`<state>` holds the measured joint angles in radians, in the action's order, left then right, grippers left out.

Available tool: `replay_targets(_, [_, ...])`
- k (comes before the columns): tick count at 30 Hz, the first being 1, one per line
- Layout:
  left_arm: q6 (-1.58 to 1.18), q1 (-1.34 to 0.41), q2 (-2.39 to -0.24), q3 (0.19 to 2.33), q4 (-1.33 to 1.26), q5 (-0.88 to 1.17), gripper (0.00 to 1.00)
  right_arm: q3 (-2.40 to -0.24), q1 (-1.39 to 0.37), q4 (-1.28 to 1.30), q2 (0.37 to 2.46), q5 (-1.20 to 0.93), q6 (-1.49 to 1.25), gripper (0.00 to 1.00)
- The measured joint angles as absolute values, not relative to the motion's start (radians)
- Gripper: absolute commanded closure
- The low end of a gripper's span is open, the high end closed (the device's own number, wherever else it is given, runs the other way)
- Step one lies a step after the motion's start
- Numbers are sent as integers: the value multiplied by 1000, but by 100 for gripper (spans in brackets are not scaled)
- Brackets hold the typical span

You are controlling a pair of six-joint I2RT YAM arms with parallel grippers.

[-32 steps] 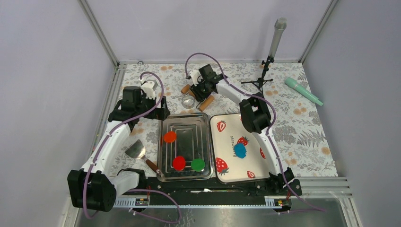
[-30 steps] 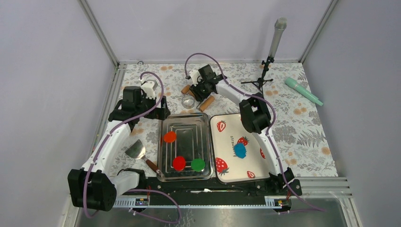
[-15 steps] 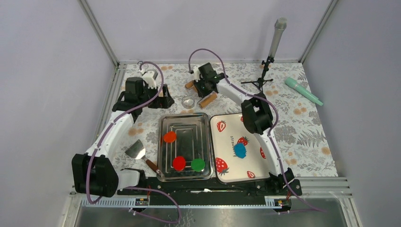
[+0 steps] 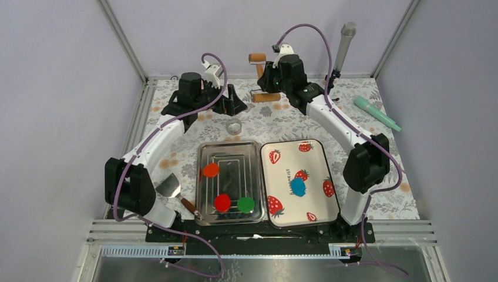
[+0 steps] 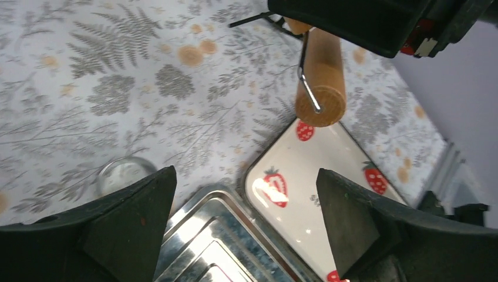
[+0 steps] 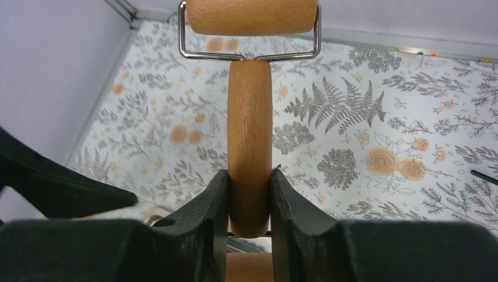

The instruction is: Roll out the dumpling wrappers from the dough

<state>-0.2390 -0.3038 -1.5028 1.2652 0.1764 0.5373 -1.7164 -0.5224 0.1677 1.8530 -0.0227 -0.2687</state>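
Observation:
The blue dough (image 4: 298,187) lies as a small blob in the middle of the strawberry tray (image 4: 311,158). My right gripper (image 4: 267,76) is shut on the handle of a wooden roller (image 4: 265,97), held in the air over the back of the table. In the right wrist view both fingers (image 6: 214,194) clamp the handle (image 6: 249,117), with the roller head (image 6: 249,16) ahead. My left gripper (image 4: 235,106) is open and empty, just left of the roller. In the left wrist view the roller (image 5: 320,76) hangs ahead, above the strawberry tray (image 5: 305,194).
A metal tray (image 4: 232,147) holds an orange, a red and a green disc. A small glass ring (image 4: 234,126) sits behind it. A spatula (image 4: 170,187) lies at the left. A microphone stand (image 4: 337,64) and a teal object (image 4: 377,113) are at the back right.
My right gripper has lifted the roller off the table and carried it up and toward the back. My left arm has swung back and right, toward the roller.

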Motion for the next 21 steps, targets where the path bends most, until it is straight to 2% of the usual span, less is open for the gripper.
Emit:
replay_targets(2, [-268, -308, -1524, 1280, 158, 574, 2, -1693, -525, 126, 1824, 1, -305, 100])
replay_targets(5, [-331, -309, -1552, 1304, 130, 628, 8, -1655, -525, 86, 1813, 17, -336, 100])
replay_targets(11, [-456, -310, -1623, 1360, 67, 721, 36, -1571, -525, 70, 1813, 15, -361, 100])
replay_targets(15, [-490, -310, -1677, 1420, 75, 746, 37, -1558, -525, 47, 1811, 14, -360, 100])
replay_targets(21, [-535, -310, -1735, 1468, 80, 751, 53, -1541, -527, 13, 1797, 7, -359, 100])
